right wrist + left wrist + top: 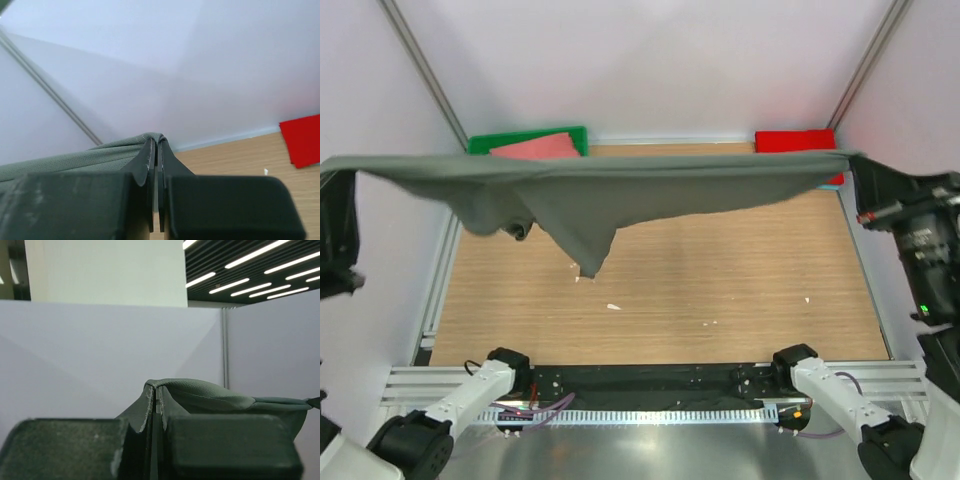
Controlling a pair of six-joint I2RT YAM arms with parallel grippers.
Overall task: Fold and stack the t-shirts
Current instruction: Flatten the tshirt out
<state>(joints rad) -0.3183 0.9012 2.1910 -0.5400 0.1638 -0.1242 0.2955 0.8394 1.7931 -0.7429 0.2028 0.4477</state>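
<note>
both pincers (156, 392) (156, 145) — tight on grey t-shirt (650, 190)

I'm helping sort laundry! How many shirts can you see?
3: grey cloth t-shirt stretched midair, salmon-pink one in the back-left green plastic bin, red one back right. Others may be hidden.

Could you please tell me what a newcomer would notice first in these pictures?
The dark grey t-shirt hangs stretched above the table, spanning nearly its whole width and drooping left of centre. Its ends are pinched by the left gripper and the right gripper, both shut on the cloth. Behind it, a red t-shirt lies at the far right corner.
</note>
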